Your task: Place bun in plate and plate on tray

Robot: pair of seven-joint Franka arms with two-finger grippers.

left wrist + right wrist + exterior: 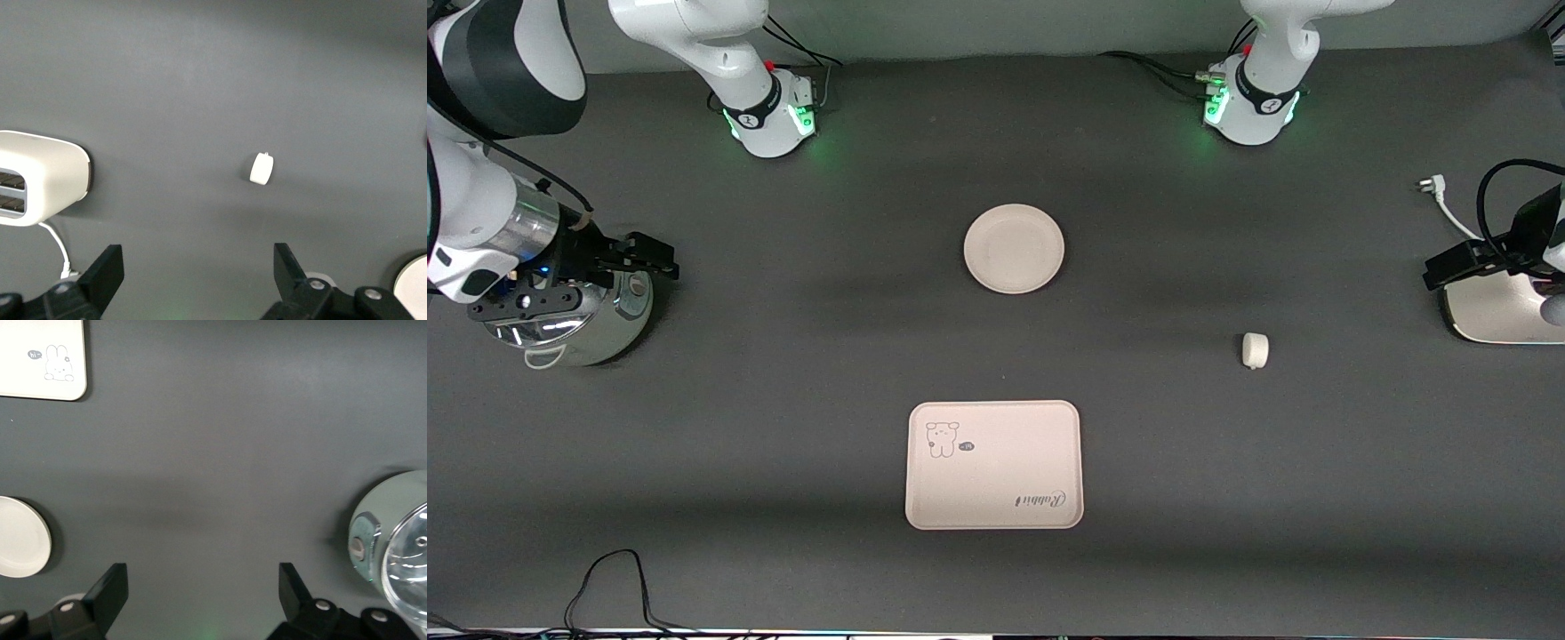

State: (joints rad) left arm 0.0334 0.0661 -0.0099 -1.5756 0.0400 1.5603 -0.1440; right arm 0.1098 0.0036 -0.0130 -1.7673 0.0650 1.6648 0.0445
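The small white bun (1255, 350) lies on the dark table toward the left arm's end; it also shows in the left wrist view (261, 169). The round cream plate (1014, 248) sits empty mid-table, farther from the front camera than the rectangular tray (994, 464) with its rabbit drawing. My left gripper (1439, 269) (198, 273) hangs open and empty over the toaster at its end of the table, apart from the bun. My right gripper (649, 258) is open and empty over a silver pot (203, 593). The right wrist view shows the plate (20, 537) and a tray corner (40, 357).
A white toaster (1498, 309) stands at the left arm's end, with a white plug and cable (1436, 191) beside it; it also shows in the left wrist view (40, 177). A silver pot (578, 316) stands at the right arm's end. A black cable (605, 578) lies near the front edge.
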